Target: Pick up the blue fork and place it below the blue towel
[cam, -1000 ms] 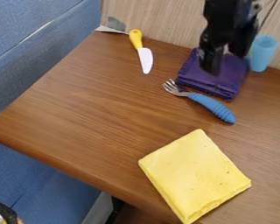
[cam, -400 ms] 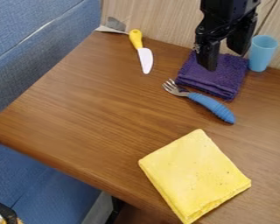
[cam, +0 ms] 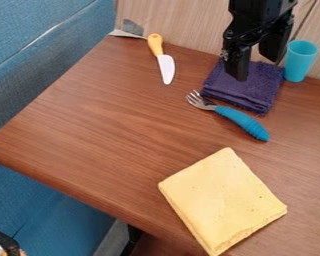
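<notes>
Fork position: You will find the blue fork (cam: 241, 121) flat on the table (cam: 89, 125), just beside the near edge of the folded violet-blue towel (cam: 259, 85). The handle slants away toward the lower right. You cannot tell whether fork and towel touch.
Claw state: The gripper (cam: 257, 70) is over the towel, its two fingers spread apart with nothing between them.
Done: If you read "below" as the near side of the towel, the fork's location appears to satisfy the task, and it is free of the gripper.
Left: Under that reading, you would only need to clear the arm. If "below" means underneath, treat the placement as outstanding; the fork lies outside the towel.
Change, first frame to now: The gripper has shifted slightly up and to the left in your view. Fork and towel have not moved.
Change, second frame to now: You can detect no displacement of the gripper, the fork or the towel.
</notes>
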### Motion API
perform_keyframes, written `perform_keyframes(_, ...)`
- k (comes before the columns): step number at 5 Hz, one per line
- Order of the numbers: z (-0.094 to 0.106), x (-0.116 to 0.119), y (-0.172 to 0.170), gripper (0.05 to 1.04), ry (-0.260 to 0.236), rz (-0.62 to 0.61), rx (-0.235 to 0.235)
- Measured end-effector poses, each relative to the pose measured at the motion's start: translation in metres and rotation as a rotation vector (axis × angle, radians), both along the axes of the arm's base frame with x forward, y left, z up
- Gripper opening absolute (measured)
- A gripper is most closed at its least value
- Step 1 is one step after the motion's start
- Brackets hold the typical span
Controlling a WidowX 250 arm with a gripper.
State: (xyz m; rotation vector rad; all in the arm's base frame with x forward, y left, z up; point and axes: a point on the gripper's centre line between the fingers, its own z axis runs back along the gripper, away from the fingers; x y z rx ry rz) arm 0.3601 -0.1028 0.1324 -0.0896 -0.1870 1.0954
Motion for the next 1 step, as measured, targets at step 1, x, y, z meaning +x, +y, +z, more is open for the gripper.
perform_keyframes(1, 0.0006, 0.0002, -0.0001, 1.001, -0.003, 0.000, -0.001)
